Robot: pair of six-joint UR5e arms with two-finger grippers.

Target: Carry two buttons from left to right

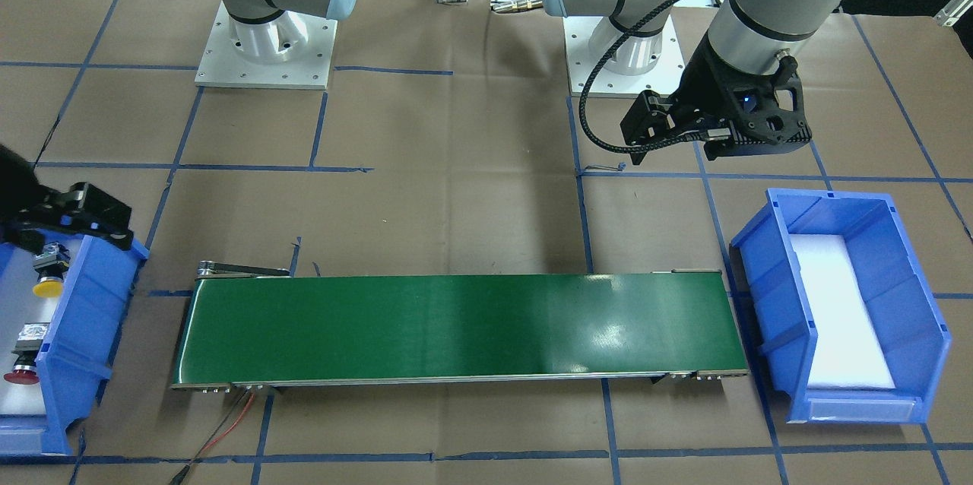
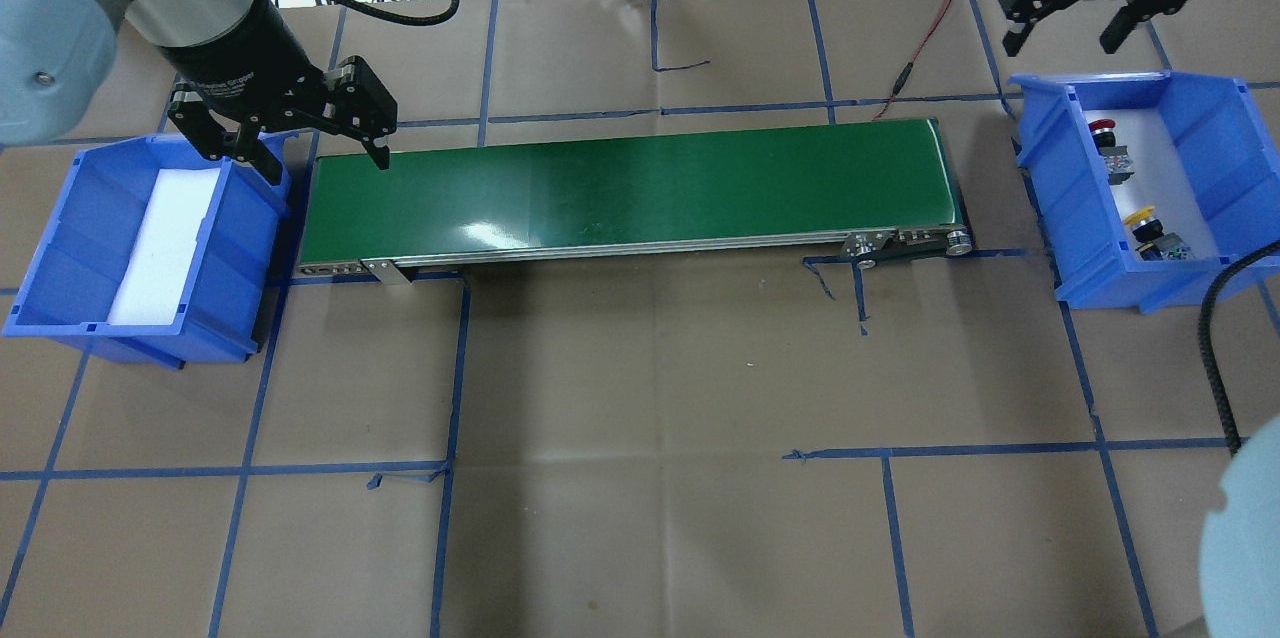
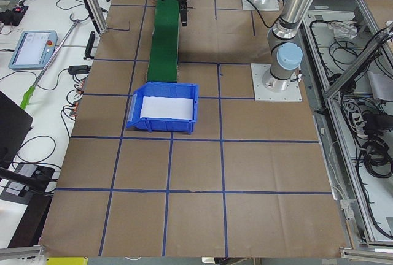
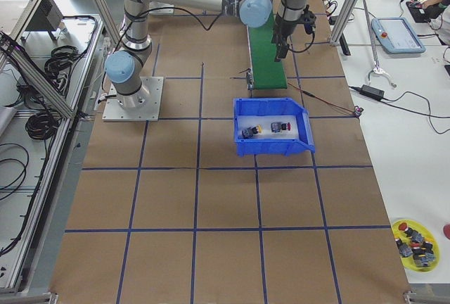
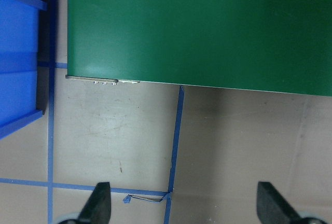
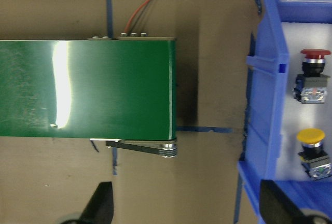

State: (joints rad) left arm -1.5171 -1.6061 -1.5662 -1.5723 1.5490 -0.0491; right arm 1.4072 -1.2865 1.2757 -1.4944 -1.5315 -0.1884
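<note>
Overhead exterior view: brown-papered bench (image 2: 640, 368) gridded with blue tape; a green belt (image 2: 630, 183) runs nearer its far edge. The red button (image 2: 1103, 130) and yellow button (image 2: 1141, 217) lie in the right bin (image 2: 1220, 138) at the right edge. Left fingers (image 2: 375, 140) hang spread between the belt's end and the left bin (image 2: 60, 248). Right fingers (image 2: 1120, 23) hang spread past the right bin's far rim.

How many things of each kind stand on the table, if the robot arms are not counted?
Push-buttons: 2, the yellow-capped button and the red-capped button
Blue bins: 2, the bin holding the buttons and the other bin
Green conveyor belt: 1
Total: 5
</note>
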